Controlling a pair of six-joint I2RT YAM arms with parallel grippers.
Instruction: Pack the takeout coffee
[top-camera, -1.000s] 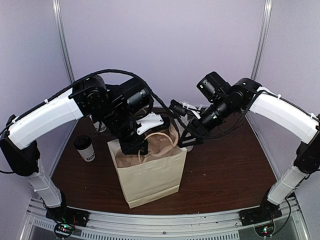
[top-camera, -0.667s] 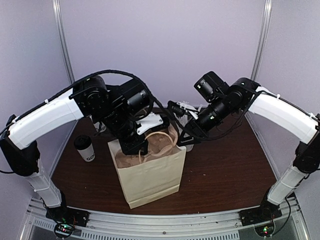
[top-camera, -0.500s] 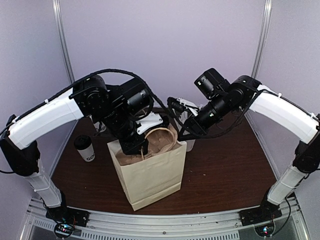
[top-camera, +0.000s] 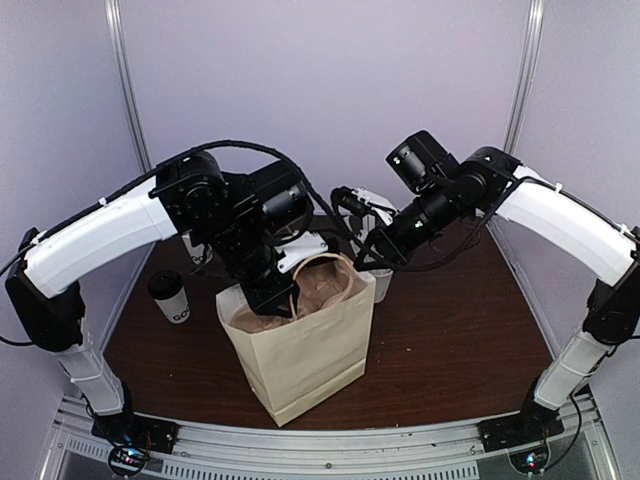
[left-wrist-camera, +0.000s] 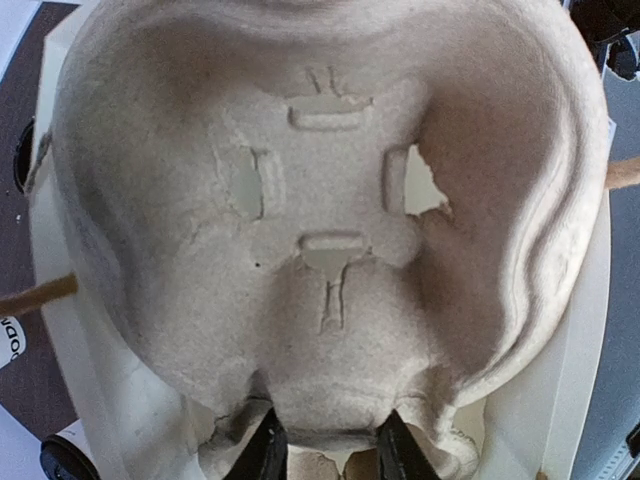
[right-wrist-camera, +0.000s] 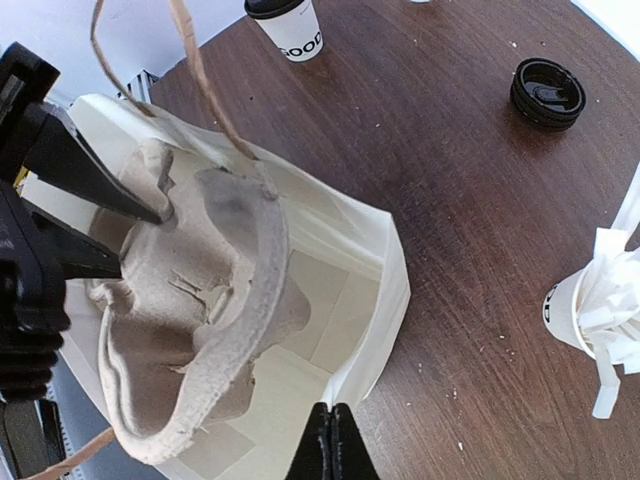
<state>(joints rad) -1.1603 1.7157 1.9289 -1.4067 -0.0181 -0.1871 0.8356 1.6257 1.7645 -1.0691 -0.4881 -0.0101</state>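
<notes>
Top external view puts the takeout coffee (top-camera: 170, 297) upright on the dark table (top-camera: 450, 330), at the left side. It is near the paper bag (top-camera: 300, 350) but outside of it and not touching it. Its black lid is on, and no pincer is at it. The right wrist view shows the cup too, but the upper border of that picture cuts off most of its lid.

The bag stands open and leans a little. A pulp cup carrier (top-camera: 320, 285) sits inside it on its edge and rises above the rim. The left gripper (left-wrist-camera: 335, 445) is clenched on the edge of this carrier. In its own view the carrier fills nearly everything, so the bottom of the bag is hidden.

The right gripper (right-wrist-camera: 330, 408) has its jaws pressed together at the right rim of the bag, and the thin paper edge seems to run in between them. The bite itself is hard to make out.

Beyond the bag, a white cup with straws (right-wrist-camera: 590, 300) is cut off by the picture border, and a loose black lid (right-wrist-camera: 547, 92) lies apart from it. The widest stretch of bare wood is right of the bag. Between bag and coffee there is only a narrow strip.
</notes>
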